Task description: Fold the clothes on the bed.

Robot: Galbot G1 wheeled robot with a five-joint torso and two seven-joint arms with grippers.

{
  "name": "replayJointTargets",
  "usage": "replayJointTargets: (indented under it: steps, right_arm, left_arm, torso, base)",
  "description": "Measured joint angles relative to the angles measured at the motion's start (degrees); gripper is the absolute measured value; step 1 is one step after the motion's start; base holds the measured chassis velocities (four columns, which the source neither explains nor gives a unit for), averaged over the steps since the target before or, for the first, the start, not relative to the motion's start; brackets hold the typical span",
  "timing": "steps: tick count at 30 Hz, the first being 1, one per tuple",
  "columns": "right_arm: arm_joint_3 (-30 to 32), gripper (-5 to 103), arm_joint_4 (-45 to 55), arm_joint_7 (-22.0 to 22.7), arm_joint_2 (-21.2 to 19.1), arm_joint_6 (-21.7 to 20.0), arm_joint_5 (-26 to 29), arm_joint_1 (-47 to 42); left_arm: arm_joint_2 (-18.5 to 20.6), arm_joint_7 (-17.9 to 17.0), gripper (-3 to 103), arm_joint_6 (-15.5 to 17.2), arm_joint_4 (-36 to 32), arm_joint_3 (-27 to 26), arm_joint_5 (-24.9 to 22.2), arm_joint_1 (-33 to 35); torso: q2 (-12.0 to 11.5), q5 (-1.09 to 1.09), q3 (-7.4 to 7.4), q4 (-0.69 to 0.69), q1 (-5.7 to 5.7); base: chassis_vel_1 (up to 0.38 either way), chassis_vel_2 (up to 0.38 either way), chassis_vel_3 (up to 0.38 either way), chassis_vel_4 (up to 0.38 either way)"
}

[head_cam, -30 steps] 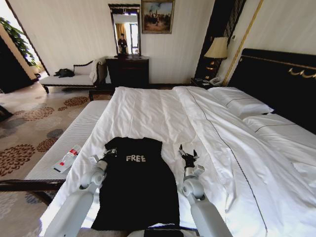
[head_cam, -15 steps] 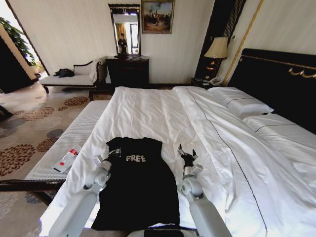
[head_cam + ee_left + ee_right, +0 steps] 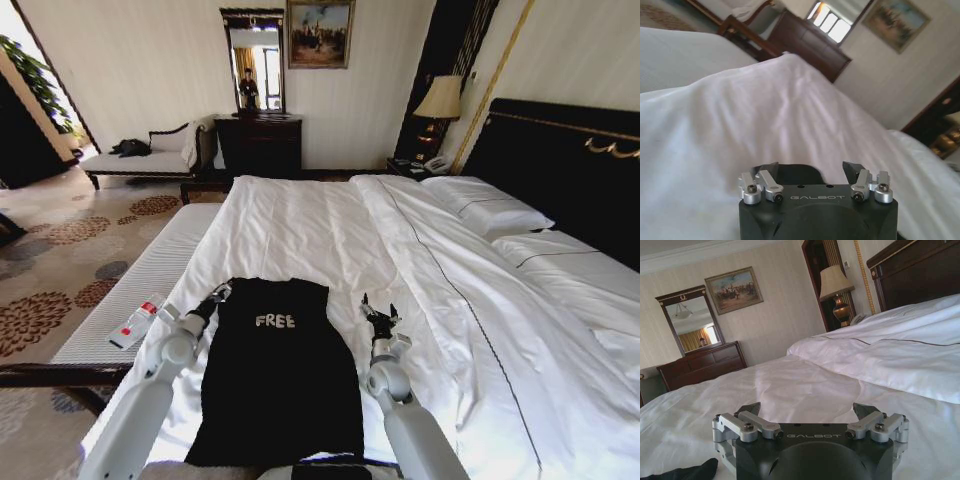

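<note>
We logged the left arm reaching forward, elbow low, its left claw (image 3: 215, 296) at the T-shirt's upper left corner with fingers spread, just above the white duvet (image 3: 300, 230). The black T-shirt (image 3: 278, 370) lay flat, "FREE" lettering up, on the near end of the bed (image 3: 560, 150) between the two arms. The right arm stood forearm raised, right claw (image 3: 379, 316) spread too, beside the shirt's right edge, apart from the cloth.

black T-shirt (image 3: 275, 375) flat, on white bed (image 3: 330, 230)
</note>
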Motion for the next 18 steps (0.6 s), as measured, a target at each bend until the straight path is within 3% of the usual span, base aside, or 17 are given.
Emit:
replayJointTargets:
  steps: [5,11,18]
  right_arm:
    - [-0.1,100,0.4,0.0,-0.1,0.0,0.0,-0.4]
    - [0.1,100,0.5,0.0,-0.4,0.0,0.0,-0.5]
    - [0.4,100,-0.1,0.0,-0.6,0.0,0.1,-0.2]
  left_arm:
    - [-0.3,0.3,94,0.5,6.9,3.1,2.1,-4.4]
    - [-2.7,0.4,100,0.5,14.2,5.9,3.9,-10.4]
    - [-3.5,1.3,100,0.3,19.0,6.9,6.8,-13.0]
  torso:
    - [0.0,0.01,0.0,0.01,0.0]
    - [0.0,0.01,0.0,-0.01,0.0]
    - [0.0,0.01,0.0,0.0,-0.01]
  base:
    - [0.0,0.0,0.0,0.0]
    - [0.0,0.0,0.0,0.0]
    - [0.0,0.0,0.0,0.0]
